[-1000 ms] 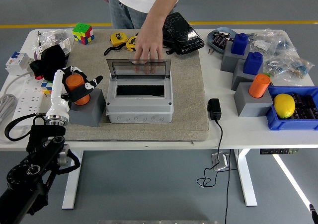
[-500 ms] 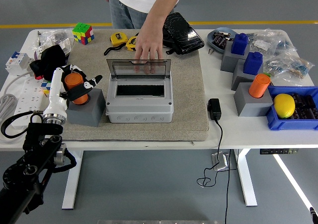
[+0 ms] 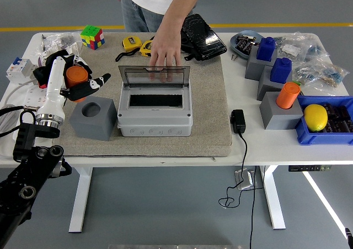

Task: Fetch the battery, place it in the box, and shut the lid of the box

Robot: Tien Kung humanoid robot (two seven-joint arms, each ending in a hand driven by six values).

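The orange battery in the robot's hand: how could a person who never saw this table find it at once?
Start at the open grey box in the middle of the mat. Left of it stands a grey block with an empty round hole. Just above that block, the left hand holds the orange battery; the other orange cylinder sits in its block far right.

The box (image 3: 155, 109) stands open at the top with clear mat (image 3: 209, 111) to its right, but a person's hand (image 3: 164, 54) on the raised lid (image 3: 154, 75) blocks the far side and a grey block (image 3: 93, 118) crowds its left wall.
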